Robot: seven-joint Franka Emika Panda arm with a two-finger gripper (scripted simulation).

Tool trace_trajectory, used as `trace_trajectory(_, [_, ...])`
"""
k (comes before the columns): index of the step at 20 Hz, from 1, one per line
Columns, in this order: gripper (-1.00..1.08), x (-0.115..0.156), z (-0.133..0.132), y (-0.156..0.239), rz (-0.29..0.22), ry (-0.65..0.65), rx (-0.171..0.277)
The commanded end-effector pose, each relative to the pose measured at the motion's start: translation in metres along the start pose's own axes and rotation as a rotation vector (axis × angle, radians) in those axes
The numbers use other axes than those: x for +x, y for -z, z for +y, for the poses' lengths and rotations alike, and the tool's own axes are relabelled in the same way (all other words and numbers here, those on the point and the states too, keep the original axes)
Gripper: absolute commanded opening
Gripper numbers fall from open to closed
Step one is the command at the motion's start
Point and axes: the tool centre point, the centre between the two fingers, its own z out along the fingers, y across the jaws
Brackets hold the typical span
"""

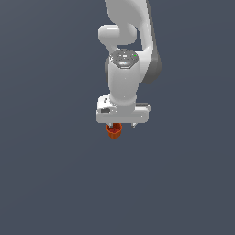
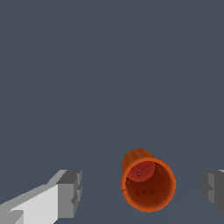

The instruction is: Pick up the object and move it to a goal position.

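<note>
The object (image 2: 148,183) is a small orange-red cup with a darker red inside, its open mouth facing the wrist camera. It sits below the two grey fingertips, one pad (image 2: 71,192) on one side and the other pad (image 2: 213,189) on the far side, with a gap to each. My gripper (image 2: 142,191) is open above it and touches nothing. In the exterior view the cup (image 1: 114,131) shows just below the white hand, and the gripper's thin fingers show below the hand.
A plain dark grey-blue surface (image 1: 55,174) fills both views. The white arm (image 1: 131,36) rises straight above the hand in the exterior view.
</note>
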Motion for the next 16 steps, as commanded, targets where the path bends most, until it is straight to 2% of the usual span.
trace_trajectory(1, [0.28, 0.0, 0.0, 0.0, 0.0, 0.0, 0.0])
trace_trajectory(8, [0.28, 0.004, 0.004, 0.015, 0.027, 0.023, -0.017])
trace_trajectory(16, [0.28, 0.013, 0.018, 0.07, 0.121, 0.101, -0.071])
